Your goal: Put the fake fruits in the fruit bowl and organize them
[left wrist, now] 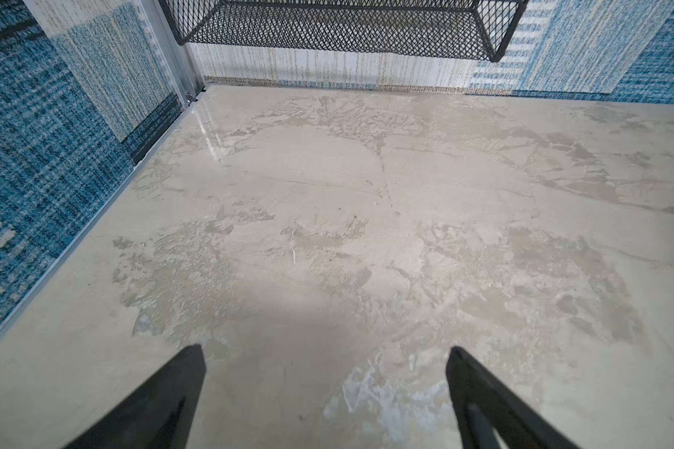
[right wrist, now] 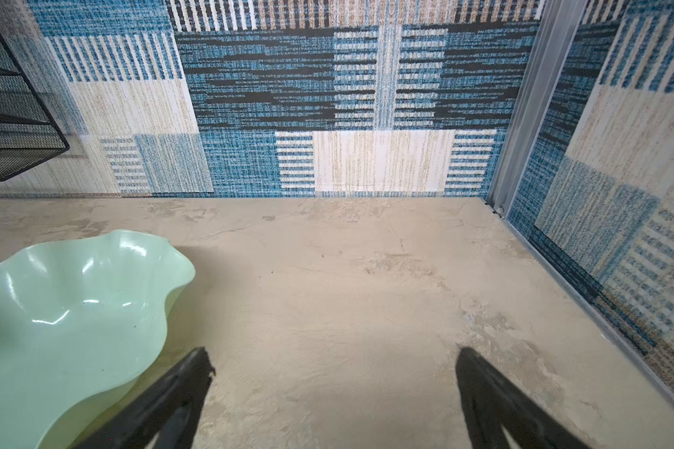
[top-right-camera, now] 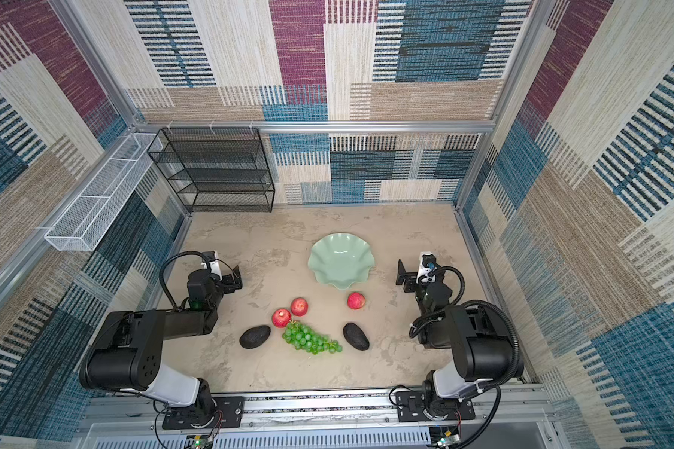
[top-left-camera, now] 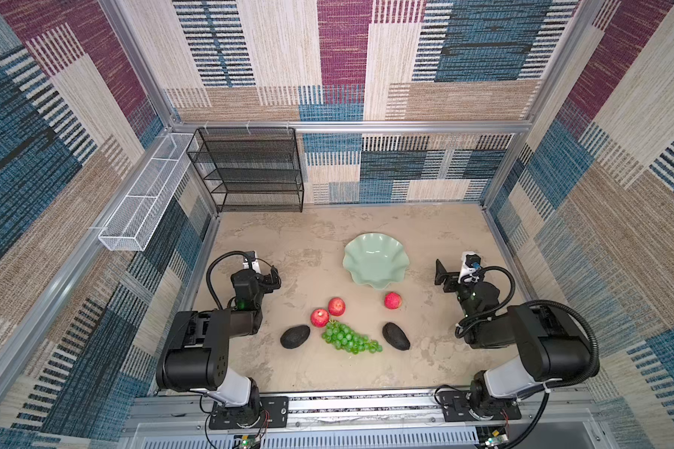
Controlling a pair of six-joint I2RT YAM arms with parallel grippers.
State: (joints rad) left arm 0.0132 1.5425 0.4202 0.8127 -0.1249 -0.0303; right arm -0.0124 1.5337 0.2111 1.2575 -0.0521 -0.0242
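Observation:
The mint-green fruit bowl sits empty mid-table; in the right wrist view the bowl lies just beside one finger. Nearer the front lie three red apples, two dark avocados and a bunch of green grapes. My left gripper hovers open over bare table, left of the fruits. My right gripper stands open, empty, right of the bowl.
A black mesh rack stands at the back left against the wall. A white mesh basket hangs on the left wall. Patterned walls enclose the table on three sides.

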